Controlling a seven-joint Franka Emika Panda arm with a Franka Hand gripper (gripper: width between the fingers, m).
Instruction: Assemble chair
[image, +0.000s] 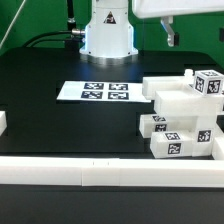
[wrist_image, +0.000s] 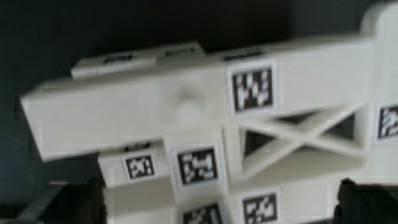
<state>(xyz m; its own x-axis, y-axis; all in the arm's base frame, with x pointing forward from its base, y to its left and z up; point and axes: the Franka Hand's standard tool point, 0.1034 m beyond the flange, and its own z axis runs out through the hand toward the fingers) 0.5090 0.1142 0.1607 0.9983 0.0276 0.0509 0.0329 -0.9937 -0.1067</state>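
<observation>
A black table (image: 60, 120) carries everything. The marker board (image: 95, 92) lies flat near its middle. At about four o'clock from it sits a cluster of chunky white chair pieces (image: 180, 118) — slabs and tagged cubes, touching. A long white border rail (image: 110, 170) runs along the near edge — six o'clock.

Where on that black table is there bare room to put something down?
The widest bare patch of the black table lies on the exterior view's left, between the marker board, the white rail and the robot base. It is crowded on the right, where the chair parts cluster under the open hand.
</observation>
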